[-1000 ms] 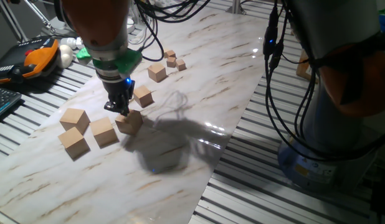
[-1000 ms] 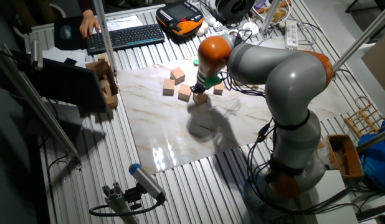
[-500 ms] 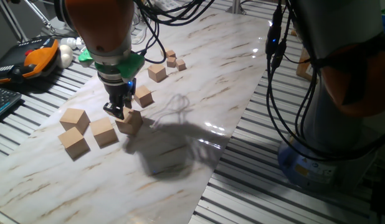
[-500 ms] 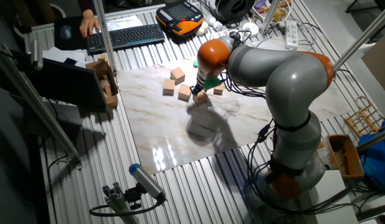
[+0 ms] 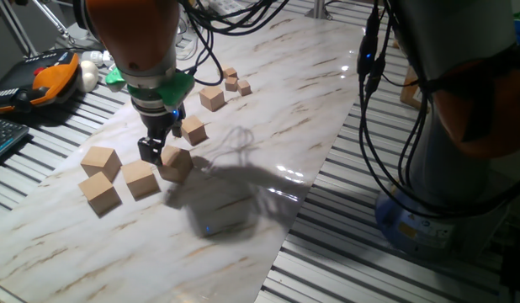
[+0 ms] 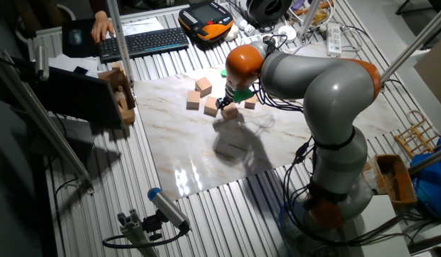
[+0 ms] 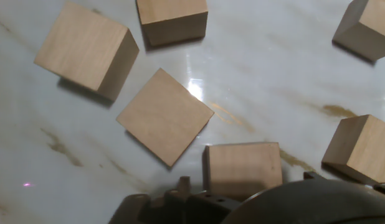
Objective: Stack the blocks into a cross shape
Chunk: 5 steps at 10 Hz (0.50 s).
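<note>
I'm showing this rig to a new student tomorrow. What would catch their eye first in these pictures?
Probably the big orange-and-grey arm bent over the marble-patterned tabletop, its pincer hanging just above a cluster of four large wooden cubes. Smaller wooden cubes lie scattered behind that cluster.

Below me the blocks look like plain matt wood with smooth faces; the tabletop is glossy, marble-patterned.

Two oblique table views, one nearer; close top-down hand view.
</note>
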{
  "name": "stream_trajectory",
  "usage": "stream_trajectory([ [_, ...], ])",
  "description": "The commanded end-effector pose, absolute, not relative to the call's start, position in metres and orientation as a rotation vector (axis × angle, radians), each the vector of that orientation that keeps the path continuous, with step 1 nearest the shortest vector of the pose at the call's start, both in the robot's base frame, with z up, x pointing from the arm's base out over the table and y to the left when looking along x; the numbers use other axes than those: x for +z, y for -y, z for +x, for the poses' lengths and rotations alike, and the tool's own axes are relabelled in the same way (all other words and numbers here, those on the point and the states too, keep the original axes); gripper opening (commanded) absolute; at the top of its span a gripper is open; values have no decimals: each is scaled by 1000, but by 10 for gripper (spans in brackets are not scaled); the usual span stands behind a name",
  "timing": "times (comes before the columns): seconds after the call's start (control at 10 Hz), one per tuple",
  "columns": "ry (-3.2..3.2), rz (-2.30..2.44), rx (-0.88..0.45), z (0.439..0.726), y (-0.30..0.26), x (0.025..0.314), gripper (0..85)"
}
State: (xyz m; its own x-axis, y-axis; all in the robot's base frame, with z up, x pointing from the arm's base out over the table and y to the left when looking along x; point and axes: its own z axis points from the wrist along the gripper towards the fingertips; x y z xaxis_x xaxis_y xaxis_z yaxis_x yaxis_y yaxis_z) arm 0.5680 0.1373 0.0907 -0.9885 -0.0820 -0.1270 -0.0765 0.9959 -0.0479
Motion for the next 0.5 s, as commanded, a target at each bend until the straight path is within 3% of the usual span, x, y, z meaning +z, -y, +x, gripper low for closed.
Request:
stream_trajectory([
  [0.0,-3009,-122,-67,569,-137,88,850],
  [0.4,-3014,-129,-63,572,-134,82,850],
])
